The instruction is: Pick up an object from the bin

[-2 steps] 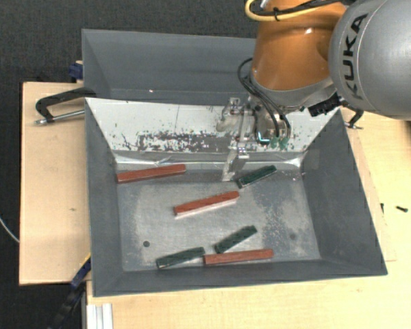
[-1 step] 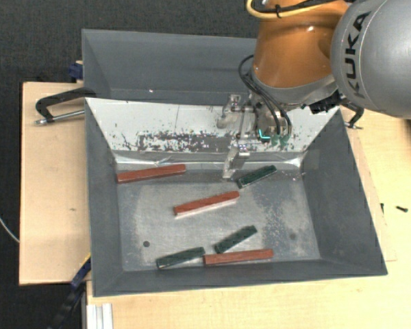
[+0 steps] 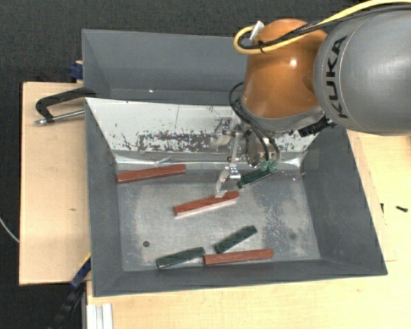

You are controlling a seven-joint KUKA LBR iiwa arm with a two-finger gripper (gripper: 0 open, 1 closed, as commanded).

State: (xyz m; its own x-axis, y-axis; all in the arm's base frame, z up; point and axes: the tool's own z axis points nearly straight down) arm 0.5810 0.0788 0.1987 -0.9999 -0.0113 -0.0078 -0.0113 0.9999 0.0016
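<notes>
Evidently the pincer (image 3: 236,178) is beside a slim, tilted dark green stick (image 3: 257,175), at the right end of a reddish bar (image 3: 205,205).

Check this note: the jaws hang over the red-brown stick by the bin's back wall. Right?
No. The camera view shows the jaws over the right end of the middle red-brown stick; the back-wall stick lies off to the left, apart from them.

Item: short dark-green stick (image 3: 255,176)
Pose: tilted, upper end toward the view's right
Location: against the claw (image 3: 237,177) tip, at its view-right side; hold unconfirmed
</notes>
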